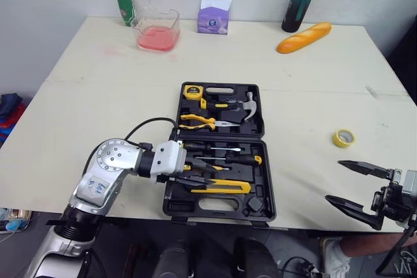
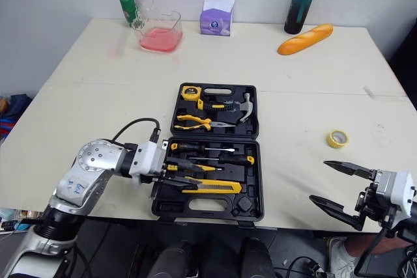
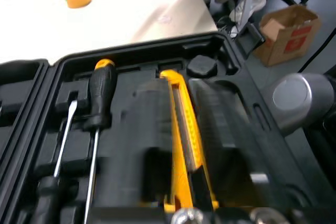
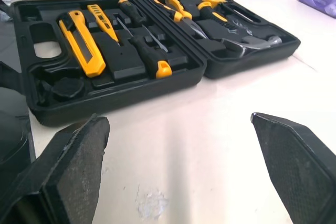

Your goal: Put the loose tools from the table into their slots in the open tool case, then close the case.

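The tool case lies open on the counter, both halves flat. In the case's near half a yellow utility knife sits in its slot, with two screwdrivers just beyond it. The case's far half holds the pliers, a hammer and a tape measure. The left fingers are low over the case's near half, one on each side of the knife; I cannot tell whether they clamp it. A yellow tape roll lies loose, well to the case's right. The right fingers are spread wide and empty, just on the near side of the roll.
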Controlling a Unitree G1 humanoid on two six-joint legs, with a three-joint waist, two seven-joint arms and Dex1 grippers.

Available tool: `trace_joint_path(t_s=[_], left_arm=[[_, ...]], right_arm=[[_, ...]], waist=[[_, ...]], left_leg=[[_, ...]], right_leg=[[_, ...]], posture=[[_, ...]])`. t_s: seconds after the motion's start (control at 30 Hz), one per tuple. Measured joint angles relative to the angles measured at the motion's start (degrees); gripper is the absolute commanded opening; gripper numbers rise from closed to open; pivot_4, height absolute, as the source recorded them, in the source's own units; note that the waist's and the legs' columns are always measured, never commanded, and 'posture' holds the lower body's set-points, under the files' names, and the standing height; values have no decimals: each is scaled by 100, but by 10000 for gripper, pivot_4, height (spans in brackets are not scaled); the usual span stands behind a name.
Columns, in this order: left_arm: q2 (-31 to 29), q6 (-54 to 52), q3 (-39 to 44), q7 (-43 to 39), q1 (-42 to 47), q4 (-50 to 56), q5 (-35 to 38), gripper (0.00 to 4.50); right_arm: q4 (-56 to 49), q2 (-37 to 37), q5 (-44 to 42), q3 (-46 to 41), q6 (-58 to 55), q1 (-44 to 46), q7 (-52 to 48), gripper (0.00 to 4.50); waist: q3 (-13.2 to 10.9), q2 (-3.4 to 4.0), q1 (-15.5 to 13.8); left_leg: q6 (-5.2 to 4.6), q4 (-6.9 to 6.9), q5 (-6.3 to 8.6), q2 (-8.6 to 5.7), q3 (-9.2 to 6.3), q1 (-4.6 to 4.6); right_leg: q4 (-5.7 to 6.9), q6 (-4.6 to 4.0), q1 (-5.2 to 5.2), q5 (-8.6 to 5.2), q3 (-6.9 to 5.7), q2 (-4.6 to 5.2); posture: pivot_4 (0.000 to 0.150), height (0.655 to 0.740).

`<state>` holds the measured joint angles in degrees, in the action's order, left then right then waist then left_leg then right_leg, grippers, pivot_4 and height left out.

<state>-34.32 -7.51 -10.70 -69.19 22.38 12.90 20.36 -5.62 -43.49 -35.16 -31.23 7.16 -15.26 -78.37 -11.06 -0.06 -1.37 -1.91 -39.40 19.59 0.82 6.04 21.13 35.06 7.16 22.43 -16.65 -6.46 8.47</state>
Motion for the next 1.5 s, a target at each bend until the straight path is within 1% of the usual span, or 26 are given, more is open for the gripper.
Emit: trace_joint_path(t_s=[0.33, 0.67, 0.93, 1.03, 1.2, 1.5], left_arm=[[118, 204, -627, 90, 21, -344, -726, 555], [284, 262, -735, 412, 72, -681, -1108, 555], [200, 131, -823, 350, 104, -661, -1123, 555], [204, -19, -955, 407, 180, -752, -1278, 555], [204, -38, -1088, 429, 249, -859, -1325, 555], [238, 402, -1079, 539, 212, -1003, -1393, 555]], right_arm=[[153, 155, -32, 162, 288, -39, -381, 45000], [135, 322, -25, 414, 401, -6, -455, 45000], [-687, 306, -13, 621, -46, 4, 125, 45000], [-920, 261, -11, 634, -249, 47, 344, 45000], [-1004, 241, 0, 679, -412, 100, 526, 45000], [-966, 240, 116, 833, -469, 212, 676, 45000]], waist=[[0, 1, -2], [1, 1, -3], [16, 11, -2], [30, 15, -3], [72, 11, -3], [105, 9, -2]], left_leg=[[0, 1, 0, 0, -1, 1], [0, 1, 0, 0, -1, 0], [1, 1, 0, 1, -2, -4], [0, 1, 1, 0, -2, -5], [0, 3, 1, 1, -3, -8], [-2, 3, 2, 2, -3, -14]], right_leg=[[2, 0, 0, 0, -2, 0], [4, 0, -1, 0, -2, 4], [4, 0, -2, 0, -2, 3], [2, 0, -4, 0, -2, 3], [-3, -1, -7, 0, -3, 3], [-10, -3, -9, -1, 1, 6]], posture=[[1500, 7400], [1500, 7400], [1500, 7400], [1500, 7400], [1500, 7400], [1500, 7400]])
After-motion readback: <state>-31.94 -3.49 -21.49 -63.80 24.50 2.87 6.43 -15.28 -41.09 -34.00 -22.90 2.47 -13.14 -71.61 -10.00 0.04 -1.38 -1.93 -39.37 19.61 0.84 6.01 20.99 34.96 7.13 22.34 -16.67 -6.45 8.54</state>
